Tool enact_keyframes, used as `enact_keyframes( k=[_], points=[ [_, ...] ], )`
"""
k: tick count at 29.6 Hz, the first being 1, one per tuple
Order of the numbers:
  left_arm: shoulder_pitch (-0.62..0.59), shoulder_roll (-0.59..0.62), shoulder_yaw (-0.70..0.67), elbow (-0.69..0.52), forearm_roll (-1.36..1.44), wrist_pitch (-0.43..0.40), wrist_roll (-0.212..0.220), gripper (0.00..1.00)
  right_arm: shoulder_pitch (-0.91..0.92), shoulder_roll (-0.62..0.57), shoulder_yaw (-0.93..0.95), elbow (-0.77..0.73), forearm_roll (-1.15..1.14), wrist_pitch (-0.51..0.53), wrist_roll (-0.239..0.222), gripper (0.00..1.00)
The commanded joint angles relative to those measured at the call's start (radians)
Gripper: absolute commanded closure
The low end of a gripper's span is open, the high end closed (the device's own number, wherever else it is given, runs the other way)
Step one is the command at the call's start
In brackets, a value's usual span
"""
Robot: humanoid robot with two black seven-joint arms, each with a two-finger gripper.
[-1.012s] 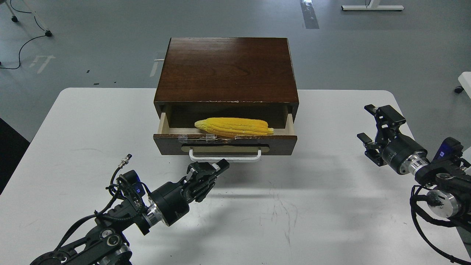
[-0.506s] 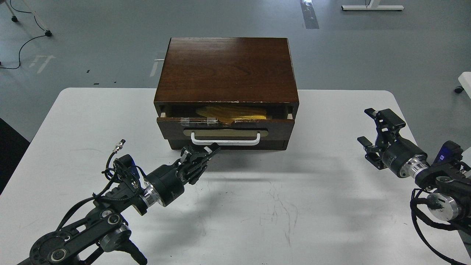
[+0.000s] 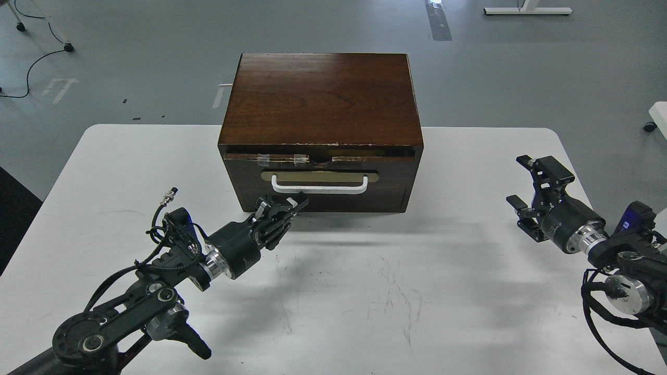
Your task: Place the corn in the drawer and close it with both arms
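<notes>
The dark brown drawer (image 3: 391, 174) with its white bar handle (image 3: 319, 187) sits pushed into the wooden cabinet (image 3: 320, 99). Only its chipped, taped top edge shows as a thin strip under the cabinet top. The corn is hidden. My left gripper (image 3: 285, 204) is shut, and its tips rest against the drawer front just below the left end of the handle. My right gripper (image 3: 525, 182) is open and empty, well to the right of the cabinet, above the table.
The cabinet stands at the back middle of the white table (image 3: 365, 291). Grey floor lies behind it, with cables at the far left (image 3: 31, 62) and a white stand base at the far right (image 3: 526, 9).
My left gripper pushed forward against the drawer front. The drawer slid from wide open to almost fully in, and the corn went out of sight. The right arm barely moved.
</notes>
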Motion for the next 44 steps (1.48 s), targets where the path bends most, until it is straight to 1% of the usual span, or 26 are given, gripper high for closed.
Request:
enact_keyframes(
  k=[1, 6, 17, 19, 22, 24, 26, 27, 28, 29, 30, 31, 32, 37, 39, 41, 44],
  points=[
    [-0.019, -0.003, 0.004, 0.014, -0.01, 0.0, 0.0, 1.0, 0.0, 0.0, 0.0, 0.0, -0.001, -0.001, 0.0, 0.01],
    [-0.038, -0.004, 0.005, 0.022, -0.012, -0.002, 0.0, 1.0, 0.0, 0.0, 0.0, 0.0, 0.001, 0.0, 0.0, 0.01],
    [-0.034, 0.002, 0.019, 0.008, -0.038, -0.028, 0.0, 1.0, -0.002, 0.0, -0.001, 0.0, 0.001, 0.0, 0.0, 0.01],
    [-0.022, 0.02, 0.018, -0.009, -0.035, -0.07, -0.005, 1.0, -0.002, 0.0, 0.0, 0.0, 0.001, -0.001, 0.0, 0.01],
    [-0.001, 0.06, 0.018, -0.044, -0.035, -0.115, -0.019, 1.0, -0.002, 0.0, 0.0, 0.0, 0.001, 0.0, 0.0, 0.01],
    [0.016, 0.083, 0.007, -0.076, -0.036, -0.149, -0.036, 1.0, -0.002, 0.0, 0.003, -0.001, 0.001, -0.001, 0.0, 0.01],
    [0.034, 0.114, -0.004, -0.12, -0.038, -0.199, -0.097, 1.0, -0.002, 0.0, 0.006, -0.001, 0.001, 0.0, 0.0, 0.01],
    [0.038, 0.126, -0.008, -0.133, -0.039, -0.213, -0.115, 0.93, -0.002, 0.0, 0.009, -0.001, -0.001, -0.001, 0.0, 0.01],
    [0.047, 0.146, -0.025, -0.156, -0.05, -0.238, -0.15, 0.59, -0.002, 0.0, 0.017, -0.001, -0.001, -0.001, 0.0, 0.01],
    [0.057, 0.161, -0.05, -0.179, -0.082, -0.248, -0.164, 0.21, 0.0, 0.0, 0.022, -0.001, -0.001, 0.0, 0.0, 0.01],
    [0.067, 0.169, -0.064, -0.187, -0.104, -0.25, -0.164, 0.03, -0.002, 0.0, 0.025, -0.001, -0.001, -0.001, 0.0, 0.01],
    [0.076, 0.178, -0.082, -0.194, -0.128, -0.25, -0.166, 0.01, -0.002, 0.0, 0.028, -0.001, -0.001, -0.001, 0.0, 0.01],
    [0.082, 0.184, -0.097, -0.197, -0.148, -0.252, -0.169, 0.01, -0.002, 0.0, 0.028, -0.001, -0.001, -0.001, 0.0, 0.01],
    [0.142, 0.22, -0.278, -0.205, -0.278, -0.275, -0.198, 0.0, -0.002, 0.001, 0.035, -0.003, -0.001, -0.006, 0.0, 0.01],
    [0.162, 0.223, -0.33, -0.205, -0.285, -0.273, -0.198, 0.0, -0.002, 0.012, 0.035, -0.004, -0.001, -0.017, 0.0, 0.01],
    [0.169, 0.238, -0.361, -0.197, -0.285, -0.264, -0.198, 0.0, -0.002, 0.029, 0.035, -0.02, -0.001, -0.026, 0.0, 0.01],
    [0.182, 0.263, -0.369, -0.191, -0.286, -0.25, -0.198, 0.0, 0.0, 0.052, 0.035, -0.05, -0.001, -0.026, 0.0, 0.0]
  ],
)
